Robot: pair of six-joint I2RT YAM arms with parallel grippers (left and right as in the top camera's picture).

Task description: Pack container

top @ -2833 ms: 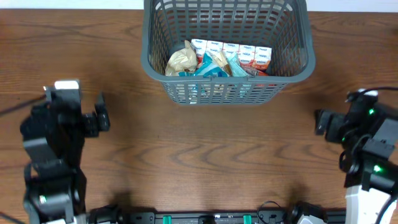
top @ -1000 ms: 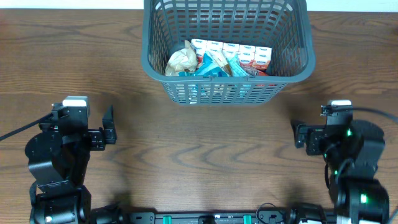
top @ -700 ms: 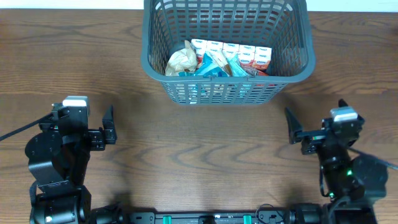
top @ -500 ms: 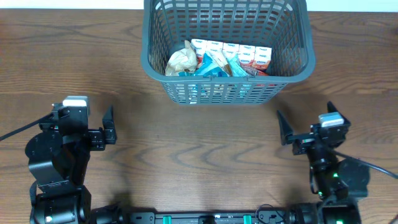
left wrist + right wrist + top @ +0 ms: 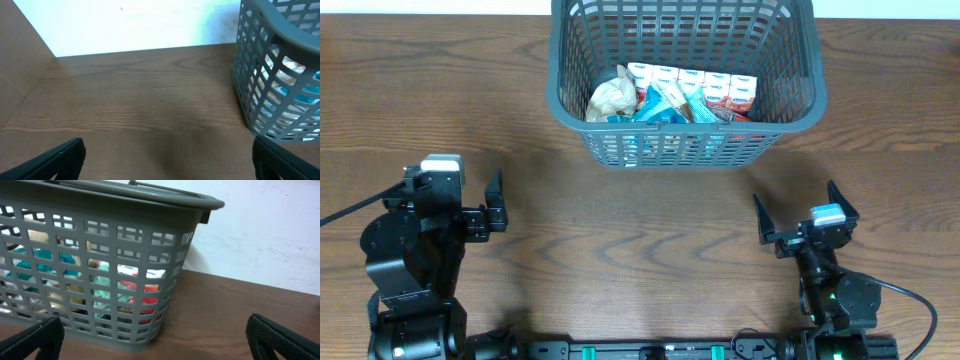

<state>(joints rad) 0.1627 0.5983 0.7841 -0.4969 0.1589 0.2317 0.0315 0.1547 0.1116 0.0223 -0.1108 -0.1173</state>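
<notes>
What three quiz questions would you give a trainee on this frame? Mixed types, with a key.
1. True or false: the left claw and the right claw are both open and hold nothing.
2. Where are the snack packets? A: in the left claw. B: inside the grey lattice basket. C: in the right claw.
3. Which wrist camera sees the basket at the right edge of its picture?
Key: 1 true; 2 B; 3 the left wrist camera.
</notes>
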